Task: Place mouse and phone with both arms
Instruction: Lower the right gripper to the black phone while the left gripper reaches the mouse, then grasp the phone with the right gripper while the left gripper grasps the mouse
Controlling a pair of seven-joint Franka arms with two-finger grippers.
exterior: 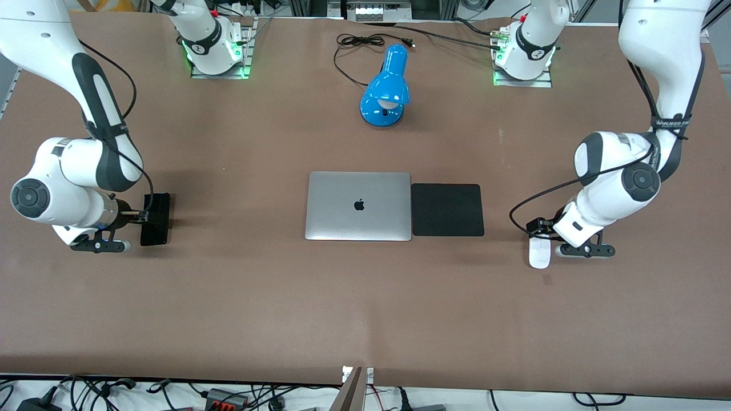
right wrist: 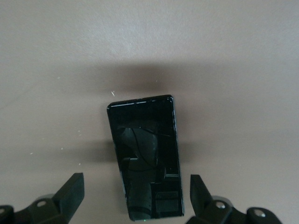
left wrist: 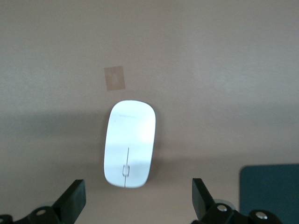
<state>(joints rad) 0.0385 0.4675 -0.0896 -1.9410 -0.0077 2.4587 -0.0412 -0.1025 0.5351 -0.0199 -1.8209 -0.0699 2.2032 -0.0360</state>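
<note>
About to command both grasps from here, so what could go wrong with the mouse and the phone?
1. The left gripper is open, with wide gaps beside the mouse; uneven closing could push it sideways across the table.
2. The phone lies tilted between the open right gripper fingers, so it may twist or slip when pinched.

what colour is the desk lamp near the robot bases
Bright blue lamp, clearest in the front view.

Robot lab bench, dressed up like an office desk

Two white arms (exterior: 74, 171) bolted on metal plates to a table (exterior: 365, 308) under brown covering, loose cables (exterior: 114, 394) along its near edge, plus a staged closed laptop (exterior: 358, 206), mouse pad (exterior: 447, 209) and blue desk lamp (exterior: 386, 88).
</note>
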